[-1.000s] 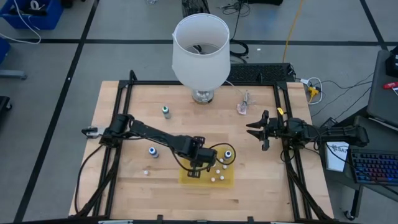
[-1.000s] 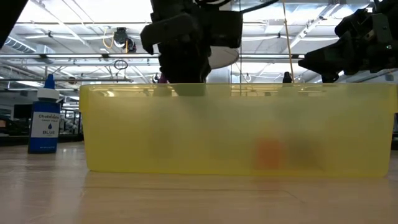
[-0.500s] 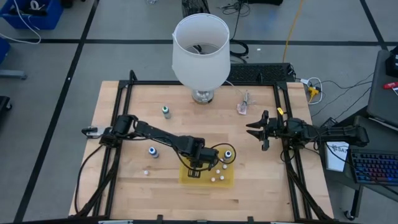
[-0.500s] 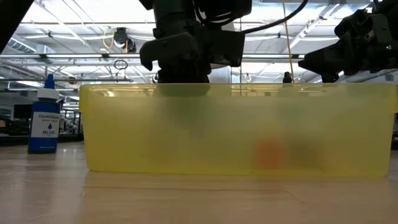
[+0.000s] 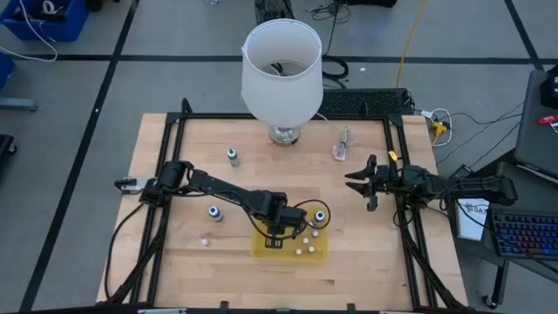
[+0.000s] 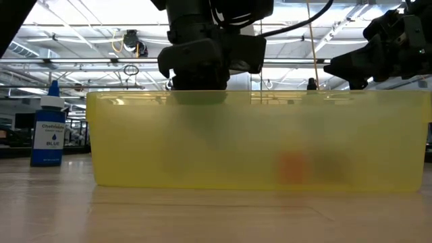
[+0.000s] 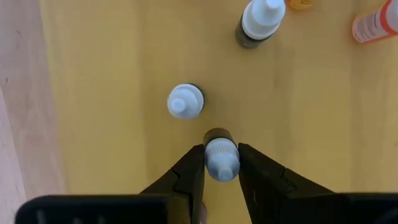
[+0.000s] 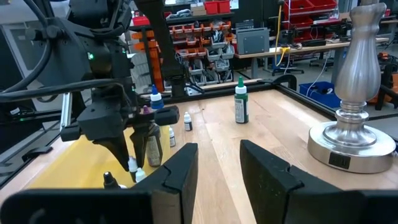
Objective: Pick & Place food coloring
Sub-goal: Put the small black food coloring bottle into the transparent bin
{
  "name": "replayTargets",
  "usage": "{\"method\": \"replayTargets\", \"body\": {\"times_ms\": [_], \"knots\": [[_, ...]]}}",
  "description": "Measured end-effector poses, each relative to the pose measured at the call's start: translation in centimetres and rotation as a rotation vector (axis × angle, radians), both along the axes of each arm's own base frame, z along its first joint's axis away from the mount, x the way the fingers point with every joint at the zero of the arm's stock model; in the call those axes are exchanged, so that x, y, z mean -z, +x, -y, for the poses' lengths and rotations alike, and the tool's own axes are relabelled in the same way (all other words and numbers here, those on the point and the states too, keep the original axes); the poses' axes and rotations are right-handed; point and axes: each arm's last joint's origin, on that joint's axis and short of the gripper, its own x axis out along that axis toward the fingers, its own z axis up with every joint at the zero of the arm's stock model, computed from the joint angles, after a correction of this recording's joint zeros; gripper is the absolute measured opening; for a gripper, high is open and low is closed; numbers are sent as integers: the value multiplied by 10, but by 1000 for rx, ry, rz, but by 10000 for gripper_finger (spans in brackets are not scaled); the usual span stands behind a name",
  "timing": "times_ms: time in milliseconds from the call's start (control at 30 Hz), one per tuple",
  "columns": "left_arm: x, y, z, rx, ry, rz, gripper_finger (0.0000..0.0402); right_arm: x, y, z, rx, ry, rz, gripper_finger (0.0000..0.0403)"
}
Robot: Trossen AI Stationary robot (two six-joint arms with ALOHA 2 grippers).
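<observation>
My left gripper (image 7: 222, 163) points down into the yellow tray (image 5: 321, 255) at the table's near middle, its two fingers flanking one tiny food coloring bottle (image 7: 220, 149), dark-bodied with a pale cap. A second capped bottle (image 7: 185, 101) stands upright on the tray floor just beyond it. A third (image 7: 260, 23) and an orange one (image 7: 375, 23) sit farther off in the tray. My right gripper (image 5: 359, 183) waits open and level at the table's right side, holding nothing. My left gripper has the bottle's pale cap (image 7: 221, 167) between its two fingers, one on each side. The fingers come from above, pointing down. The bottle is upright with its base on the tray floor.
A blue-capped bottle (image 5: 213, 212) and a green one (image 5: 232, 155) stand on the bare wood left of the tray, and another (image 5: 320, 215) at the tray's far right corner. A lamp (image 5: 281, 70) with a white shade stands at the far middle. A black frame borders the table.
My left gripper has sunk a little deeper into the tray with the bottle, then kept still.
</observation>
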Motion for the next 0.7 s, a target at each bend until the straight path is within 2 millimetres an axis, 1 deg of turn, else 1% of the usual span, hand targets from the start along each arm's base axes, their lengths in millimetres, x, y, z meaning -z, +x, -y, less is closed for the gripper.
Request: {"method": "replayTargets", "body": {"times_ms": [400, 500, 700], "knots": [[0, 1, -6, -65, -12, 0, 103, 0, 0, 0, 0, 0, 0, 112], [0, 1, -6, -70, -14, 0, 119, 0, 0, 0, 0, 0, 0, 112], [0, 1, -6, -78, -16, 1, 165, 0, 0, 0, 0, 0, 0, 112]]}}
